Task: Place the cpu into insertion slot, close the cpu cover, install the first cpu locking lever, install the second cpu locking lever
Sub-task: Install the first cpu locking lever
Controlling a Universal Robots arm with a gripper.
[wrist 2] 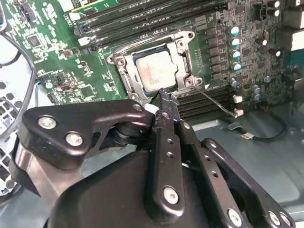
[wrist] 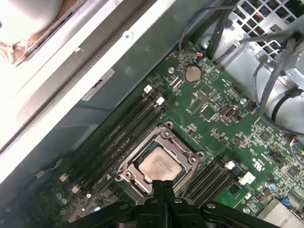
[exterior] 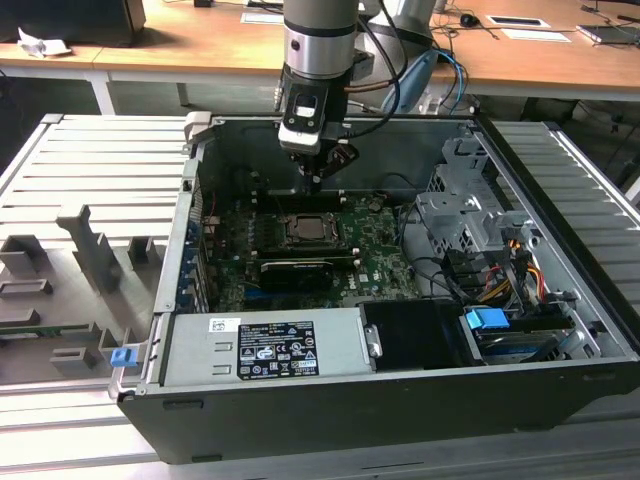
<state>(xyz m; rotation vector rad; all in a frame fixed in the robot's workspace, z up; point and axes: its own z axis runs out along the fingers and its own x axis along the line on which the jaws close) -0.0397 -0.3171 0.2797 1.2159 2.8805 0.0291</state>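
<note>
The cpu [wrist 2: 156, 70] lies inside the window of the cpu cover [wrist 2: 126, 71].

Nothing here can be read letter for letter. In the exterior view the power supply [exterior: 335, 345] bears a black label [exterior: 275, 350] with white lines of print and small marks, and a white sticker [exterior: 225, 325] just beside it, both too small to make out. In the first wrist view the cpu [wrist: 159, 164] shows faint etched lines, the motherboard [wrist: 213, 109] carries tiny white markings, and a grey sticker [wrist: 98, 84] sits on the case wall [wrist: 71, 114], none legible.
</note>
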